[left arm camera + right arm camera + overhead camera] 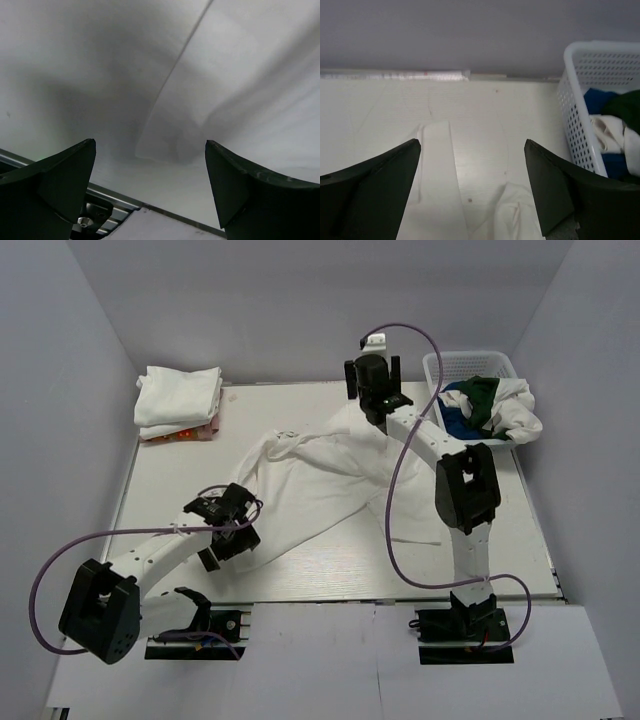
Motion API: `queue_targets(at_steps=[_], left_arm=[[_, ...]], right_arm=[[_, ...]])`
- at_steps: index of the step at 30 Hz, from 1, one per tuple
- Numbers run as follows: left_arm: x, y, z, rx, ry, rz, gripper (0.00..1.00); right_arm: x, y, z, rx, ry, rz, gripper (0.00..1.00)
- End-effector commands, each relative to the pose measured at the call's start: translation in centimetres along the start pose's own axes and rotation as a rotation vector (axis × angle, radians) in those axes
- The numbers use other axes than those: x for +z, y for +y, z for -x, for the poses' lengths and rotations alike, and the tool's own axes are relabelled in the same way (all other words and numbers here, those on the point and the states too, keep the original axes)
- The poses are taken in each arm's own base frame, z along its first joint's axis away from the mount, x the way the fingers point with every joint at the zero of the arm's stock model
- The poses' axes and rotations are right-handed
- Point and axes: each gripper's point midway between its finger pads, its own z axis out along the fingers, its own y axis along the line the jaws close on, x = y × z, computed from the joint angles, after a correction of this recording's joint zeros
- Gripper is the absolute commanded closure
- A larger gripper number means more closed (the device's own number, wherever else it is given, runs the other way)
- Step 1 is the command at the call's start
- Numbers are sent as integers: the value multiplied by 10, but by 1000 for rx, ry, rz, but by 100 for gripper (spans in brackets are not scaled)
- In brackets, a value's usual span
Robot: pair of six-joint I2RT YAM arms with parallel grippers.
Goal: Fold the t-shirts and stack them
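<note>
A white t-shirt (325, 475) lies spread and rumpled across the middle of the table. My left gripper (230, 538) hovers open over its near left corner; that cloth corner (165, 142) shows between the wide-apart fingers (65, 170), untouched. My right gripper (373, 375) is open above the shirt's far edge, facing the back wall, with strips of white cloth (437, 170) below it and nothing between its fingers. A stack of folded white t-shirts (178, 398) sits at the back left, with a bit of colourful print (185, 432) showing at its base.
A white lattice basket (470, 365) at the back right holds blue (597, 97), dark green (625, 107) and white (607, 130) shirts, one white shirt hanging over its rim. In the right wrist view the basket wall (575, 120) stands close to the right finger. The table's near edge (165, 212) is just beyond the left gripper.
</note>
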Motion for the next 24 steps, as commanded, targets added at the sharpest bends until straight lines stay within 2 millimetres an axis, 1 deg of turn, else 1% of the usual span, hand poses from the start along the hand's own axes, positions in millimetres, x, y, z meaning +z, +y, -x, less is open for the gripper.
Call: queue_targets(at_steps=[1, 2, 3, 4, 5, 6, 7, 8, 9, 10, 11, 12, 13, 14, 15, 16, 17, 18, 19, 20, 21, 22, 23, 24], left_arm=[[3, 5, -29, -8, 102, -42, 0], [7, 10, -39, -16, 129, -38, 0], [9, 14, -42, -15, 132, -33, 0], [11, 13, -46, -26, 142, -37, 2], [15, 19, -51, -21, 152, -19, 3], [16, 18, -51, -38, 148, -26, 5], [18, 16, -51, -42, 141, -39, 8], [19, 14, -52, -45, 144, -54, 9], [22, 14, -55, -45, 151, -60, 9], [25, 11, -55, -49, 142, -77, 15], [25, 7, -54, -53, 142, -96, 19], [24, 2, -54, -56, 145, -116, 23], [24, 0, -52, -48, 139, -126, 30], [25, 0, -55, -46, 154, -125, 44], [25, 0, -55, -37, 153, -125, 56], [25, 0, -55, -37, 153, -125, 71], [26, -3, -51, -29, 134, -138, 96], [26, -3, -51, -31, 127, -148, 100], [24, -7, -48, -37, 114, -171, 100], [23, -14, -43, -30, 89, -211, 100], [22, -18, -40, -35, 77, -232, 100], [20, -20, -38, -25, 64, -250, 100], [20, -20, -34, -29, 44, -248, 100], [16, -23, -23, -39, 0, -254, 100]], right_arm=[[-36, 8, -7, -7, 33, 37, 10], [-42, 7, -10, 31, 38, 42, 10], [-56, -2, -14, 51, 46, 41, 10], [-71, -7, -1, 129, 25, 56, 10], [-85, -13, -26, 122, 69, 63, 10], [-92, -16, -31, 129, 86, 67, 10], [-109, -24, -17, 194, 64, 76, 10], [-114, -30, -52, 169, 142, 62, 10], [-119, -35, -57, 174, 154, 46, 10], [-130, -42, -50, 228, 144, 40, 10], [-138, -49, -82, 198, 218, 19, 10], [-141, -53, -90, 220, 236, 0, 10], [-151, -59, -94, 249, 239, -3, 10], [-156, -63, -105, 245, 270, -14, 10], [-165, -71, -127, 247, 322, -45, 10], [-170, -79, -137, 248, 352, -71, 10], [-175, -85, -139, 293, 358, -97, 10], [-187, -96, -162, 267, 425, -136, 10], [-192, -98, -169, 272, 451, -140, 10], [-204, -106, -185, 272, 496, -159, 10], [-209, -108, -196, 256, 540, -151, 10], [-216, -108, -200, 255, 564, -128, 10], [-223, -115, -215, 237, 606, -142, 10], [-235, -119, -229, 221, 669, -150, 10]])
